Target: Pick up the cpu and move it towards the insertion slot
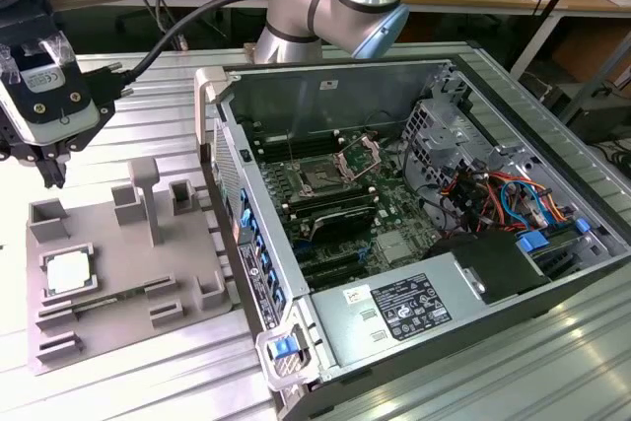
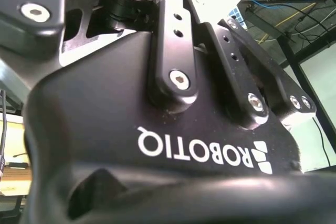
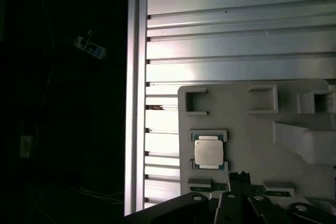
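Gripper (image 1: 45, 163) hangs above the grey fixture (image 1: 187, 244); it is clenched, and it grasps nothing. The cpu (image 1: 67, 271) lies flat in the fixture's recess, below the gripper and apart from it. Insertion slot (image 1: 320, 180) sits in the computer case (image 1: 325, 86), well off to the exterior view's right of the gripper.
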### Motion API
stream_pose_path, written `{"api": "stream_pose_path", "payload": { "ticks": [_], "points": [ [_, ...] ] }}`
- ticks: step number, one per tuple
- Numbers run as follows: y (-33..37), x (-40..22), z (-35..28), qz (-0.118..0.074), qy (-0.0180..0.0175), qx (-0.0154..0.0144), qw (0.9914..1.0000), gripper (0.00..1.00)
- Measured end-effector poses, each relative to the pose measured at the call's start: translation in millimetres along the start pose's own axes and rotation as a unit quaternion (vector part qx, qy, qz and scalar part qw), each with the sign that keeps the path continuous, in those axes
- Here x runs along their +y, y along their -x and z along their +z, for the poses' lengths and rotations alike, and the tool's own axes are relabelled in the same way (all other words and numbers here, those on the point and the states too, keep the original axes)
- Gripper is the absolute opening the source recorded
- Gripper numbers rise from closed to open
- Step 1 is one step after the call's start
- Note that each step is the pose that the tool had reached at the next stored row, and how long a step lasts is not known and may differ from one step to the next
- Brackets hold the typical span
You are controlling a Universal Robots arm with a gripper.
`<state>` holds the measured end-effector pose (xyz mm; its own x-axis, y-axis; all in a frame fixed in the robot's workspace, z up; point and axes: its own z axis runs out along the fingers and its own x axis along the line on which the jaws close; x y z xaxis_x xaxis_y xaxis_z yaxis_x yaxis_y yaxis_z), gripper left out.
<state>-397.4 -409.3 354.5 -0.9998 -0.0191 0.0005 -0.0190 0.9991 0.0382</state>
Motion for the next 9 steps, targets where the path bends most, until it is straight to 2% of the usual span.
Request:
{"api": "stream_pose_path", "payload": {
  "ticks": [3,9],
  "points": [
    [0.0,-2.8,0.3,0.0,0.0,-0.0001,1.0,0.11],
    [-0.1,-3.2,3.3,0.0,0.0,0.0,1.0,0.11]
  ]
}}
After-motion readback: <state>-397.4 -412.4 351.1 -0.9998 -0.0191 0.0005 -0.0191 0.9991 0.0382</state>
